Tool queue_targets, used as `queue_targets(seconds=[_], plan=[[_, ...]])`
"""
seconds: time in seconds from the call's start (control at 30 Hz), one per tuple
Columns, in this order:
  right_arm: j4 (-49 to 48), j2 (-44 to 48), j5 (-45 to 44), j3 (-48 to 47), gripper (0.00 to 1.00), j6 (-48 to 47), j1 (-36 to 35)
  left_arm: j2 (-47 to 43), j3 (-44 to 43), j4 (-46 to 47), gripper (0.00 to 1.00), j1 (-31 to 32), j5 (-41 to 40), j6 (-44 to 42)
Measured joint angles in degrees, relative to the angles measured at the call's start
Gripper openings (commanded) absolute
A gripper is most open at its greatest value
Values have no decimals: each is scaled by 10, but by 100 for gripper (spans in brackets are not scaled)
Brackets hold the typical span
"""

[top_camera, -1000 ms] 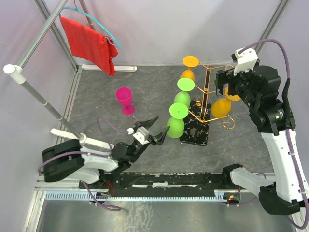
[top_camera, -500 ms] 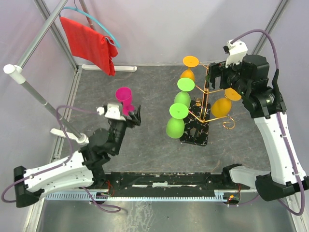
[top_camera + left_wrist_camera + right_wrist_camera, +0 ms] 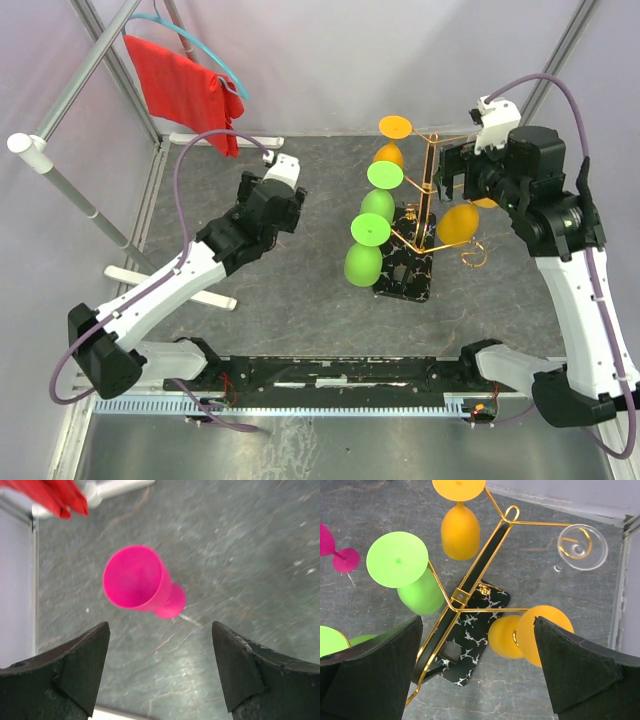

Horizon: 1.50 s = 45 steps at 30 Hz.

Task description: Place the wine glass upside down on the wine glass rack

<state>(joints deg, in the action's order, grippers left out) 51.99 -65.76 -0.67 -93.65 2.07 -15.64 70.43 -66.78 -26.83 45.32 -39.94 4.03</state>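
Observation:
A pink wine glass (image 3: 134,580) stands upright on the grey table, seen from above in the left wrist view. My left gripper (image 3: 160,625) hangs open over it, the glass just beyond its fingertips, nothing between the jaws. From the top view my left gripper (image 3: 272,212) hides the glass. The wine glass rack (image 3: 428,190) has a gold post on a black white-veined base (image 3: 480,615). Green glasses (image 3: 378,205) and orange glasses (image 3: 458,222) hang upside down on it. My right gripper (image 3: 478,619) stays open above the rack (image 3: 470,587), touching nothing.
A clear glass (image 3: 581,547) sits at a scroll-ended arm of the rack. A red cloth (image 3: 190,90) hangs on a hanger at the back left. A slanted metal pole (image 3: 85,205) crosses the left side, and a white bar (image 3: 225,140) lies along the back wall.
My left arm swung from the front, near the rack, back and left to above the pink glass, its jaws opening wider. The right arm shifted slightly above the rack.

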Motion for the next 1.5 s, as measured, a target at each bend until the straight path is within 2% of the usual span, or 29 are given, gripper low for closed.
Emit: queue_targets(seconds=[0.2, 0.6, 0.8, 1.03, 1.2, 1.5], plan=[[15, 23, -15, 0, 100, -6, 0, 13, 0, -31, 88, -71, 42, 0], [16, 5, -6, 23, 100, -3, 0, 59, 0, -24, 88, -122, 82, -5], [16, 5, -2, 23, 100, -3, 0, 80, -8, 8, 81, -137, 104, -11], [14, 6, 4, 23, 98, -3, 0, 130, -14, 27, 81, -141, 123, -11], [9, 6, 22, 23, 96, 1, 0, 130, -14, 40, 67, -153, 137, -11], [3, 4, 31, 23, 96, 7, 0, 149, -21, 47, 64, -163, 171, -16]])
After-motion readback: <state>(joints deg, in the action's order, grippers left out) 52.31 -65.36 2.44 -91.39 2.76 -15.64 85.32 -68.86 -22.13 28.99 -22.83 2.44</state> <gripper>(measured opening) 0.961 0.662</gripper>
